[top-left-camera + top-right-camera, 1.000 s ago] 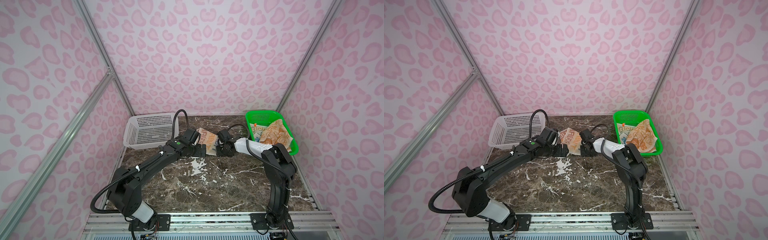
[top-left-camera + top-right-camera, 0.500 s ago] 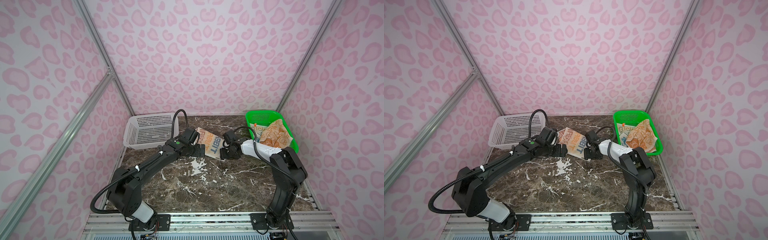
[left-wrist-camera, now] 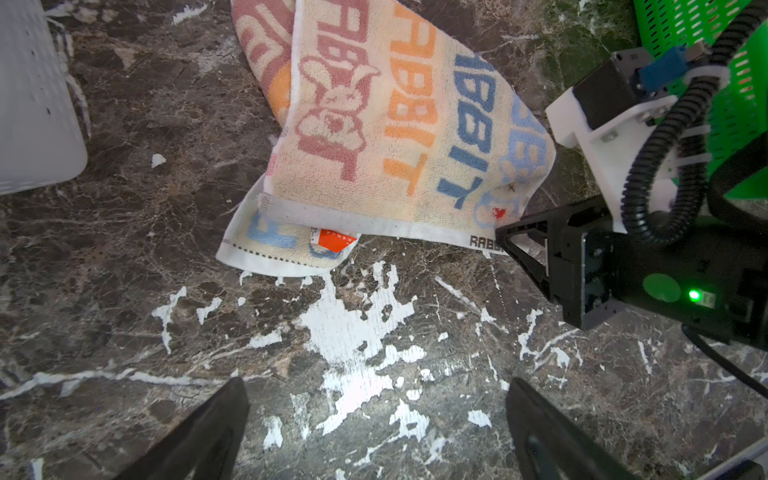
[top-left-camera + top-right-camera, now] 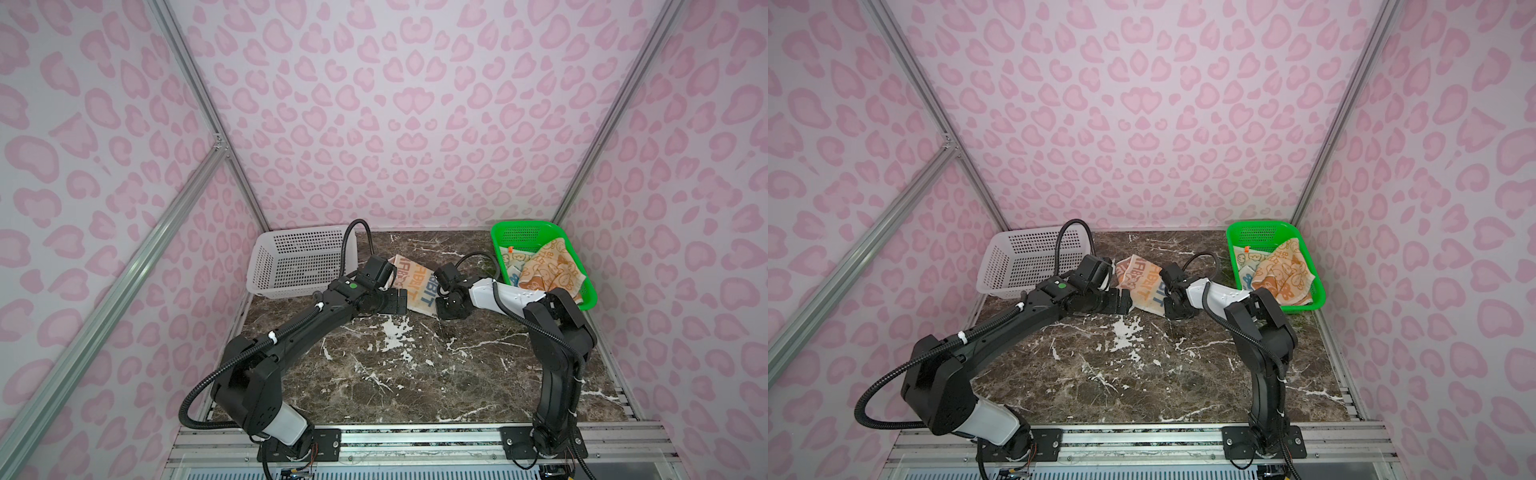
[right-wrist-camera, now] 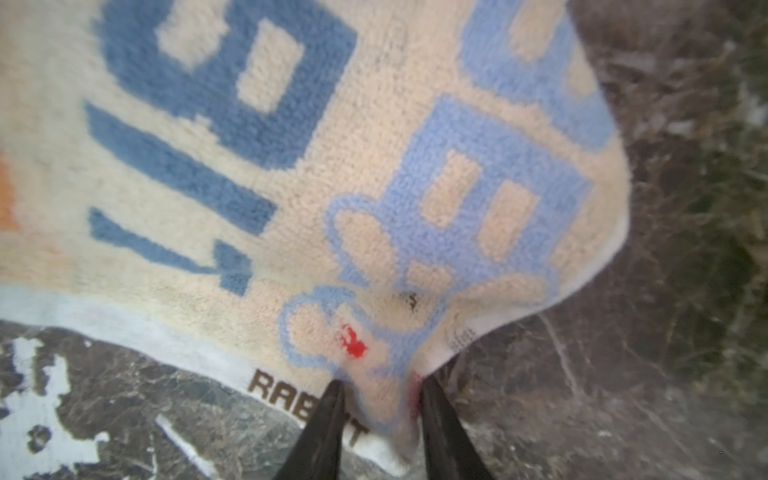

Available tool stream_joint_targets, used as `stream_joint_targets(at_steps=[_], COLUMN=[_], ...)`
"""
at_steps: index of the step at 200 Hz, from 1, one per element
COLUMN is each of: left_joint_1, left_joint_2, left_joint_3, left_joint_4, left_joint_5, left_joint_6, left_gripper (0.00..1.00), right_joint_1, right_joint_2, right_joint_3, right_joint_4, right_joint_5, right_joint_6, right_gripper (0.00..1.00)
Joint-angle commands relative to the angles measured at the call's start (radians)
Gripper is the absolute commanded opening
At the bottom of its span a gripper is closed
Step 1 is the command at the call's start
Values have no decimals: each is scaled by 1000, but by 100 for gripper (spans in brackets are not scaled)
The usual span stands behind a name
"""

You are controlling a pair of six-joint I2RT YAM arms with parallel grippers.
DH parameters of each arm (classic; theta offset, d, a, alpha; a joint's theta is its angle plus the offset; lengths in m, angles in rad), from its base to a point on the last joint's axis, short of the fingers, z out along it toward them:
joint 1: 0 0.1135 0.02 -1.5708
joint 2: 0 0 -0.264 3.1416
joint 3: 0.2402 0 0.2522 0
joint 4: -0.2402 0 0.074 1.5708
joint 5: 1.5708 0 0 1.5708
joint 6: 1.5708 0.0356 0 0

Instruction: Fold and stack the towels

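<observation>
A cream towel (image 4: pixel 415 278) (image 4: pixel 1142 282) with orange and blue "RABBIT" letters lies partly folded on the marble table at the back middle. My right gripper (image 4: pixel 441 309) (image 4: pixel 1169 309) (image 5: pixel 380 384) is shut on its near right corner, and cloth bunches between the fingers. The left wrist view shows that corner (image 3: pixel 494 232) pinched. My left gripper (image 4: pixel 397 301) (image 4: pixel 1121 301) (image 3: pixel 376 386) stands open over bare marble just short of the towel's left near edge (image 3: pixel 270 257), holding nothing. An orange towel (image 4: pixel 548 274) (image 4: pixel 1283 278) and a pale towel (image 4: pixel 513 264) (image 4: pixel 1246 262) with blue print lie crumpled in the green basket.
The green basket (image 4: pixel 523 226) (image 4: pixel 1258 224) stands at the back right, close behind my right arm. A white perforated basket (image 4: pixel 303 266) (image 4: pixel 1025 262) stands at the back left beside my left wrist. Bare marble (image 4: pixel 395 374) stretches toward the front edge.
My right gripper has edged slightly nearer along the cream towel, then shut on its corner. The towel has spread, showing more letters. My left arm has stayed put.
</observation>
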Motion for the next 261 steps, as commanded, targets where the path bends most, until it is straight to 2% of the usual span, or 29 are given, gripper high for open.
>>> stream_joint_targets(at_steps=[1,35,55,74,103,128,156,199,236,261], left_joint_1=[3,3,3,3,6,4,4,7,12,12], left_joint_2=[-1,52,116,163,240,300,336,398,421,422], left_joint_3=[-7,21,63,92,159,204,220,230,246,259], left_joint_4=[-6,-54,-97,-96,-71,-59,-39,-28,12,17], left_joint_5=[-9,-46,-54,-32,11,67,74,66,92,92], left_joint_6=[-3,23,35,34,28,26,34,23,2,2], left_gripper=[98,98,99,92,89,81,74,73,61,56], right_joint_1=[3,-20,-44,-68,-90,-93,-94,-97,-104,-108], right_joint_2=[16,-10,-47,-75,-86,-88,-83,-83,-83,-81], right_joint_3=[-31,-65,-71,-73,-61,-56,-59,-63,-75,-76], right_joint_4=[-102,-105,-117,-121,-127,-123,-117,-109,-104,-102], right_joint_5=[25,29,30,17,0,-11,-17,-23,-24,-24], right_joint_6=[-2,-15,-28,-47,-77,-86,-86,-88,-91,-94], right_gripper=[21,6,1,0,0,0,0,0,0,0])
